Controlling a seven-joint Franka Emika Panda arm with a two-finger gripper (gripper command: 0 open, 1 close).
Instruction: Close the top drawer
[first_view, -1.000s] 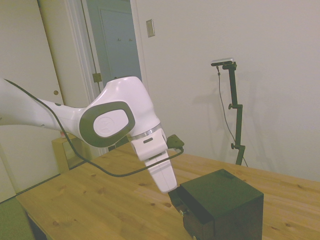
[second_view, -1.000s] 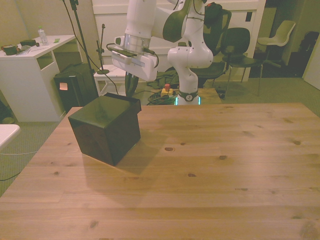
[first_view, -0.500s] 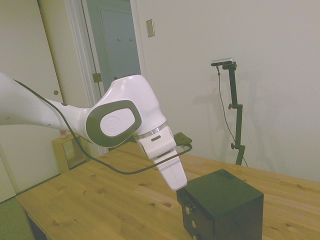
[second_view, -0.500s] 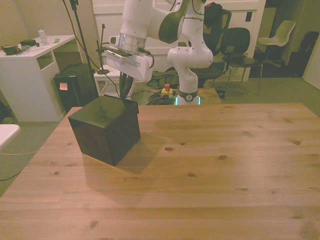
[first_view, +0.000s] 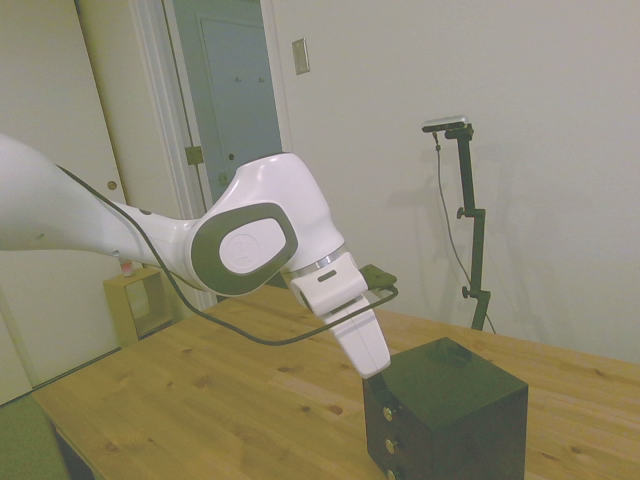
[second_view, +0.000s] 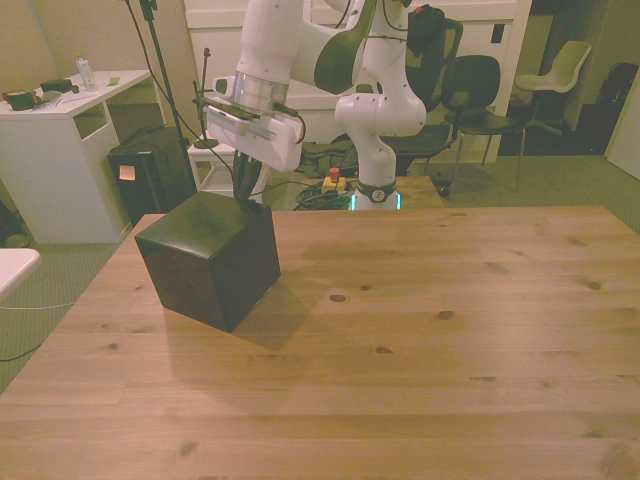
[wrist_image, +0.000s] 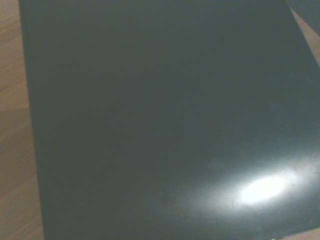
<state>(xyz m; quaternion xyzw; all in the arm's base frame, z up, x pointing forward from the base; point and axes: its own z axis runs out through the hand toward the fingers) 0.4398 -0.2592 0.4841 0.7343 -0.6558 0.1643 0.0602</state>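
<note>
Top drawer pushed in flush with the cabinet front, near the table's far corner on the front view's left. Pincer hard against cabinet's upper front edge; fingers hidden, apart or together impossible to tell.

Side and front views share the black cabinet; the wrist view looks closely down on it.
</note>
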